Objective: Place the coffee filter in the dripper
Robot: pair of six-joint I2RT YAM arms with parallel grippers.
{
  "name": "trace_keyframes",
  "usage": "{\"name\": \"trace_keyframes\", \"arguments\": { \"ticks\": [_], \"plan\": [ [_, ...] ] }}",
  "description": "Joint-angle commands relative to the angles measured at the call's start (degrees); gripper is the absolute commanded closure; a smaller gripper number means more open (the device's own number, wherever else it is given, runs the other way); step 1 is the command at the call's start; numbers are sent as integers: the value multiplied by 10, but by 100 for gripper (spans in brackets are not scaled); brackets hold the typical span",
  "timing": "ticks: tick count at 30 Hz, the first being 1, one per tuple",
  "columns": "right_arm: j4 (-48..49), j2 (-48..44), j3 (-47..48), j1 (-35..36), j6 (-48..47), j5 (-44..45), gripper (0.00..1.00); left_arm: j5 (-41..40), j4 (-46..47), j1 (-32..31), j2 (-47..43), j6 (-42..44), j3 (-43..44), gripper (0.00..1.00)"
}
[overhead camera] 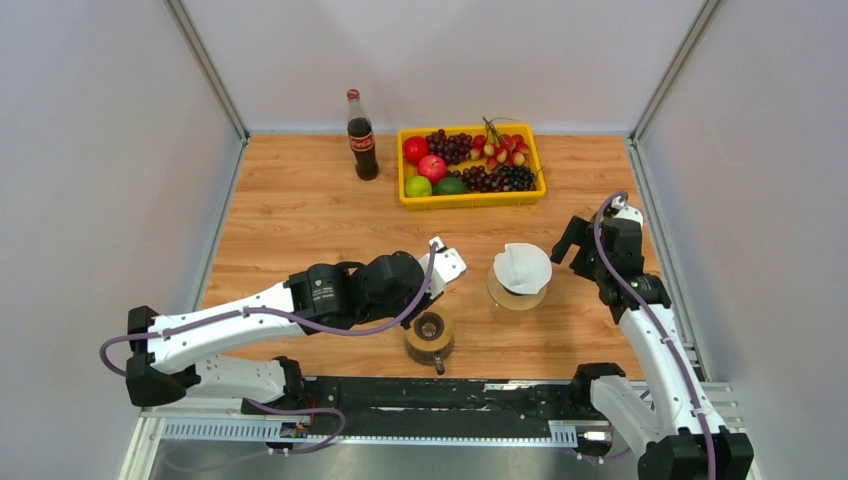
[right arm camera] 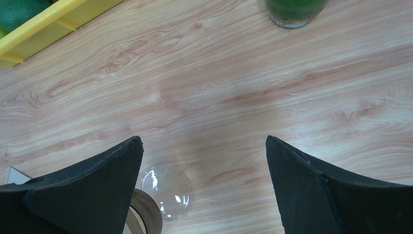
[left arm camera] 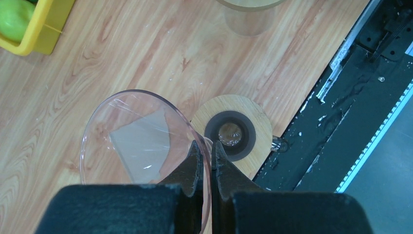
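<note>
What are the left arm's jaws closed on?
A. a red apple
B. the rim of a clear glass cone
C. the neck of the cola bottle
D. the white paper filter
B: the left wrist view shows the left jaws pinching the thin rim of the clear glass cone.

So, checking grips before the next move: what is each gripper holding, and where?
Left gripper pinches the clear glass dripper by its rim; right gripper is open, holding nothing.

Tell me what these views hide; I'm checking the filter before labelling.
Top view: glass dripper hidden under the left arm.
Left wrist view: coffee filter out of frame.
Right wrist view: it sits mostly behind the right claw; bottle cut off by the top edge.
</note>
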Motion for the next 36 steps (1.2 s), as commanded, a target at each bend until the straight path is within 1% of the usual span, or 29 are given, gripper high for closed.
{"name": "trace_keyframes", "arguments": {
  "ticks": [1,7,14,20,30,36],
  "plan": [
    [22,-3,-2,-3,-7,6,0,-24,3,-17,-2,-17,16,100],
    [23,-8,-4,-3,-7,5,0,-18,50,-30,-4,-24,1,100],
    [23,-6,-4,-3,-6,5,0,-18,54,-49,17,-26,3,100],
    [23,-3,-4,-4,-3,10,0,-28,36,-61,27,-39,-9,100],
    [23,3,-4,-3,-2,7,0,-52,112,-67,21,-37,-54,100],
    [22,3,-4,-3,-3,5,0,-64,116,-68,31,-39,-56,100]
  ]
}}
